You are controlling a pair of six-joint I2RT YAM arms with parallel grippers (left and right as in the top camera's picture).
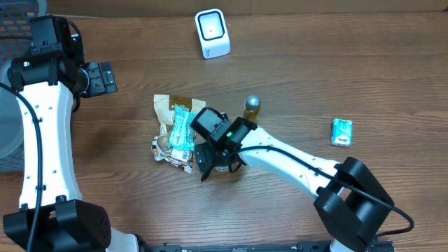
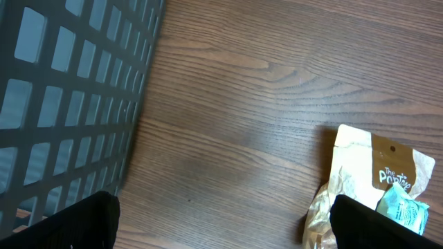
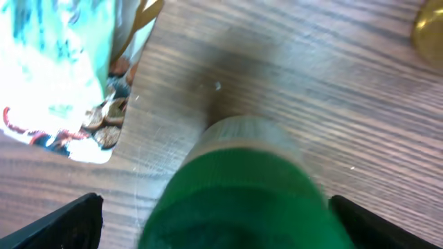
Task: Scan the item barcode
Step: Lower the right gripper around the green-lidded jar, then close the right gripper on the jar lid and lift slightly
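While the right gripper point(image 3: 214, 207) hangs low over the table point(image 1: 315, 63) with its fingers spread wide, a green item point(image 3: 235, 173) stands between them. It seems untouched on either side and sits just right of the heap of snack packets point(image 1: 175, 129) near the middle. The step in hand looks like the pick-up. The next move calls for closing squarely on the green item, lifting it clear of the heap, and carrying it to the white scanner point(image 1: 212, 33), well apart at the far edge, with the barcode turned toward it. The left gripper point(image 2: 225, 214) is released and empty at the far left, beside the dark basket point(image 2: 62, 104). From above, the wrist hides the green item. Up close it is a blur, so I cannot tell what it is or where its barcode sits. A silver-topped bottle point(image 1: 252, 105) stands just beyond.
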